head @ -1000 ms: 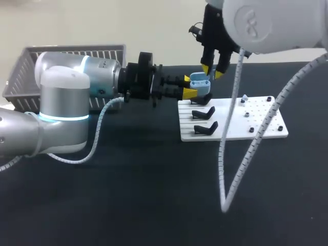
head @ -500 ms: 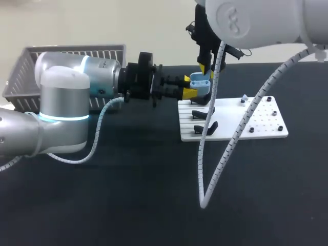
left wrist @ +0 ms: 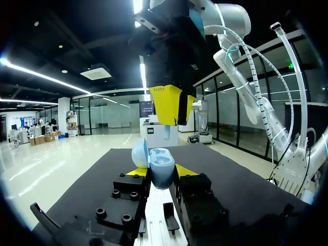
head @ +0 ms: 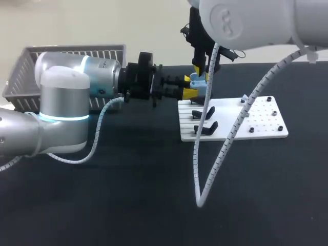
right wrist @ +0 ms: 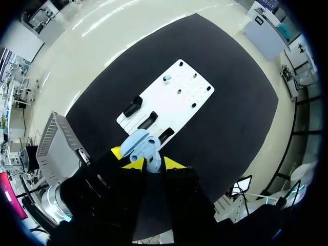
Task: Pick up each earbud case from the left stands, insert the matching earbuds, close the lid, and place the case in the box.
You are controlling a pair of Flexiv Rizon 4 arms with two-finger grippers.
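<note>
**Head view.** Left tool (head: 190, 93) level above the bench (head: 128, 195), clamped on one open blue case (head: 198, 82), held over the left end of the white board (head: 266, 122). Right tool (head: 202, 73) pointing down, directly over the case. One box (head: 31, 64) at far left, well apart; contents hidden. Black stands (head: 205, 112): two plainly bare, a third partly behind the tools. One pale second earbud (head: 244, 97) on the board's far edge. Dark pegs (head: 275, 113): about five, too small to count surely.

**Left wrist view.** Case between both yellow tips, touched from two sides, lid swung aside. Right tool's tips nearly together, pinching one pale earbud (left wrist: 168, 134) just above the open well; not yet seated.

**Right wrist view.** Three stands in all, every one bare. Case just under the pinched earbud.

**Progress, as judged.** Pick-up done; first insertion in hand. Left to do: seating this earbud, fetching the second, closing the lid, placing in the box. Bare stands suggest the last case; unconfirmed, box interior unseen.
</note>
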